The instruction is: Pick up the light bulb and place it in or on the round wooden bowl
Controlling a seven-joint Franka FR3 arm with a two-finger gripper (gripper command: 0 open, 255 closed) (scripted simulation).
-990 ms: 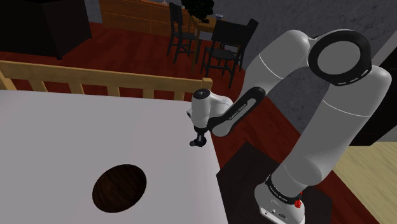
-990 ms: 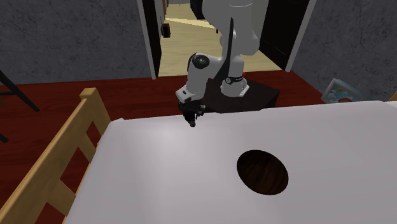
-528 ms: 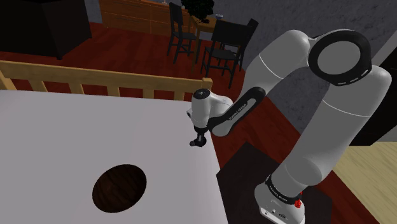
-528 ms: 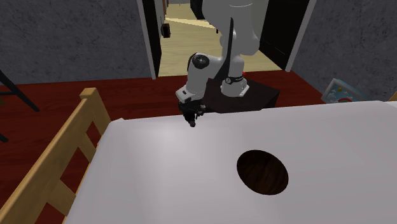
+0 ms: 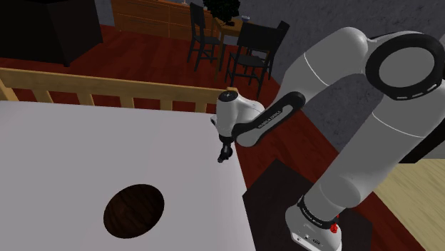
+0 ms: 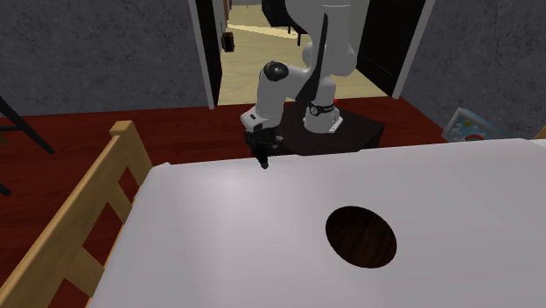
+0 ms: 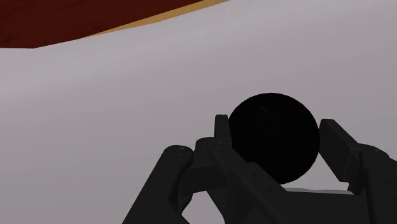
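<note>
Wrist view, pincer [image 7: 277,129] pinching black round light bulb [image 7: 272,145], over white surface [image 7: 95,114]

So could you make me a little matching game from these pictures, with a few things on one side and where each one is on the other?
Things
1. light bulb
2. bowl
3. wooden rail
4. chairs

Places
A. standing on the dark red floor, beyond the rail
B. resting on the white surface
C. clasped in the gripper
D. running along an edge of the white surface

Pairs: 1-C, 2-B, 3-D, 4-A
</note>
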